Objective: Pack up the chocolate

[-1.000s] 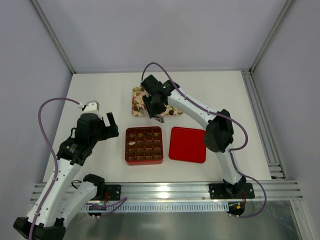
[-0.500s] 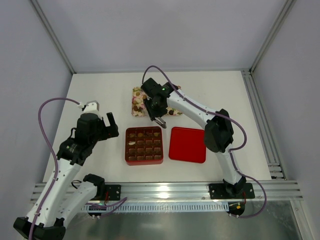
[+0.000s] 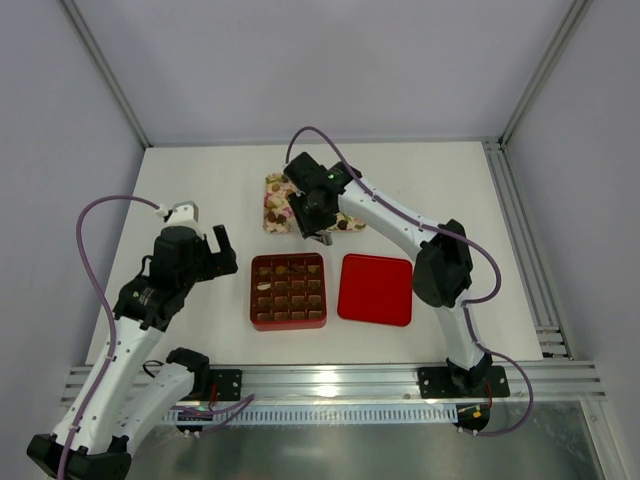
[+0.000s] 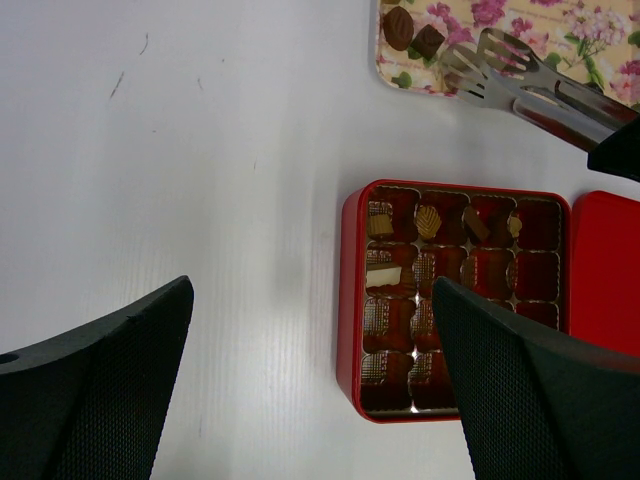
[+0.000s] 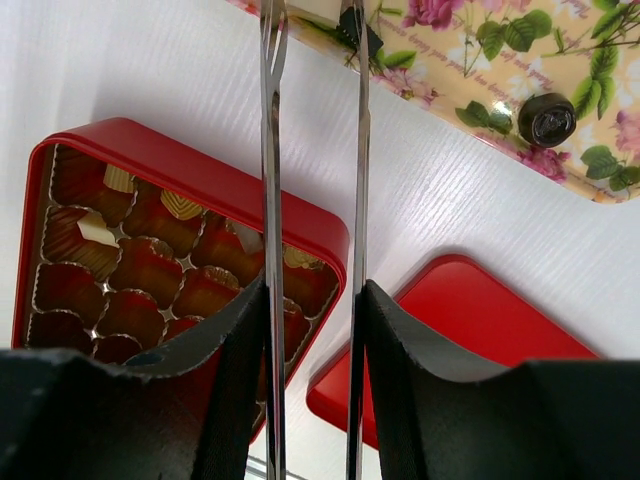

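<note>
Right gripper [image 5: 310, 300] clamps tongs [image 5: 270, 150], tips at dark chocolate [image 5: 373, 42] on far floral tray [image 5: 470, 60]: squeeze gently, lift level. Left gripper [image 4: 312, 300] gapes, empty.

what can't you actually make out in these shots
- top external: middle of the floral tray, under the right gripper; chocolate left there uncountable.
- right wrist: tongs tips cut by the top edge; a piece between them unsure.
- left wrist: red box's lower right cells, behind the left gripper.
</note>
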`<state>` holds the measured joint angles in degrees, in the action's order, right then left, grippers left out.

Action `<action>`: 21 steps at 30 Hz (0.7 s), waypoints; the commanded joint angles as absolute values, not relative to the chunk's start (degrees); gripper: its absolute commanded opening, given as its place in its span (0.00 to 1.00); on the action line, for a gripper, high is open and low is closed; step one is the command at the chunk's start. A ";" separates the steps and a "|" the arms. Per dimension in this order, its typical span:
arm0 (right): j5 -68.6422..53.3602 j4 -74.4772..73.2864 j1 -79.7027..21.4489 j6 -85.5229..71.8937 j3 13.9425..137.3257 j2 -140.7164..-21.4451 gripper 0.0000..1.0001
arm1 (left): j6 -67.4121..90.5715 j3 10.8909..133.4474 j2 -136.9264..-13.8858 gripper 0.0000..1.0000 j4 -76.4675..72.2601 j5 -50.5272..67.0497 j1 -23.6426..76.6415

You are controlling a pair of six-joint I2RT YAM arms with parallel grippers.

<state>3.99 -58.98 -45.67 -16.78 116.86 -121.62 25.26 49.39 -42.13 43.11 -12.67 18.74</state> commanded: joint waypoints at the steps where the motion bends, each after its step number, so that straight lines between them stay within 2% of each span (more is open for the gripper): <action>1: 4.92 -58.71 -45.97 -16.61 117.68 -117.33 0.44 | 25.58 49.83 -41.57 1.00 41.84 -13.36 18.63; 21: 1.67 -59.06 -45.35 -16.79 120.50 -120.41 0.44 | 25.58 49.92 -41.40 1.00 41.75 -13.54 18.54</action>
<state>2.61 -59.22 -45.56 -16.80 117.99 -120.70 25.28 49.39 -42.13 43.11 -12.67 18.72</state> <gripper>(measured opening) 0.441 0.996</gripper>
